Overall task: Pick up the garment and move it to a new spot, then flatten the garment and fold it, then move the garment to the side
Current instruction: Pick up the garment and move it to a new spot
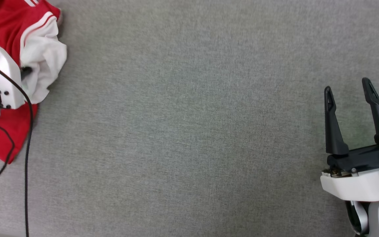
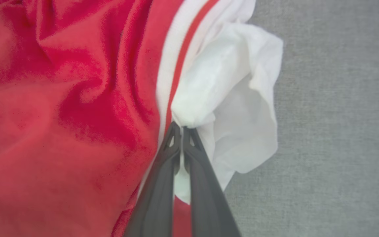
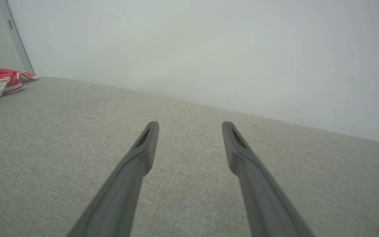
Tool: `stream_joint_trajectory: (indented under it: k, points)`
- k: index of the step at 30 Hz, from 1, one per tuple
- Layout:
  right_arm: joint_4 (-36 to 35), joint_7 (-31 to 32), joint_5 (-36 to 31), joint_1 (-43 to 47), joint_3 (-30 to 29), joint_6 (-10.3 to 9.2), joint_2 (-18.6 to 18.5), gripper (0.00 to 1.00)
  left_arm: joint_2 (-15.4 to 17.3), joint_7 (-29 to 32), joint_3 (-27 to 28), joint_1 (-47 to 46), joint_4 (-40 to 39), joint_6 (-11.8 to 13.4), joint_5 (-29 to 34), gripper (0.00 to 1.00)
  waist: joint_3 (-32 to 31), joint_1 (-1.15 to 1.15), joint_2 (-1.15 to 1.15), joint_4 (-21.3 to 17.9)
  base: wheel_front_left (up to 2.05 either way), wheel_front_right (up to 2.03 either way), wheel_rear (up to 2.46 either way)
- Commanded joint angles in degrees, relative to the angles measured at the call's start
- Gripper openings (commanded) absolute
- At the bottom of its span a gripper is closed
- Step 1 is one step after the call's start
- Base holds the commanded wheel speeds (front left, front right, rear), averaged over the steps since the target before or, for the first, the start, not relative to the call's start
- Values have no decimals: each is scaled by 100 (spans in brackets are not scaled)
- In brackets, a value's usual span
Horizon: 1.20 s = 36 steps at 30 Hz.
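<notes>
The garment [image 1: 8, 26], a crumpled red jersey T-shirt with white short sleeves and red-and-white striped trim, lies bunched at the far left of the grey woven-fabric surface [image 1: 189, 131]. The left hand [image 2: 180, 126] is clenched on it, its dark fingers pinched together on the white sleeve [image 2: 235, 98] just beside the striped seam. The right hand [image 1: 347, 85] is released, fingers spread, at the surface's right side, well apart from the garment. A thin black cable [image 1: 28, 148] hangs along the left arm.
</notes>
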Motion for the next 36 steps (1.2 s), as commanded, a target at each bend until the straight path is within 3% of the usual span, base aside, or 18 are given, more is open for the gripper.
stream_joint_trajectory:
  k: [1, 9, 14, 17, 24, 36]
  points:
    - [29, -16, 36, 39, -2, -4, 27, 100, 78, -117, -41, -113, -91, 3, -45, 0, -221, 0, 0, 25, 0, 0, 0]
    - [222, -16, 190, 243, -2, -4, 100, 100, 352, -405, -684, -298, -1302, 3, -28, 0, -929, 0, 0, 10, 0, 0, 0]
    - [300, -16, 371, 330, -13, -4, 110, 100, 237, -308, -1053, -425, -2103, 3, 46, 0, -1171, 0, 0, -101, 0, 0, 0]
    - [353, -15, 597, 308, 29, -4, 111, 100, 149, -192, -1449, -566, -2801, 3, 60, 0, -1308, 0, 0, -368, 0, 0, 0]
    - [369, -15, 841, 234, 13, -4, 112, 100, -425, -209, -2099, -886, -3250, 3, 43, 0, -1297, 0, 0, -923, 0, 0, 0]
    - [319, -15, 1211, 56, -182, -4, 110, 100, -1822, -788, -3297, -1939, -3099, 3, -42, 0, -947, 0, 0, -1935, 0, 0, 0]
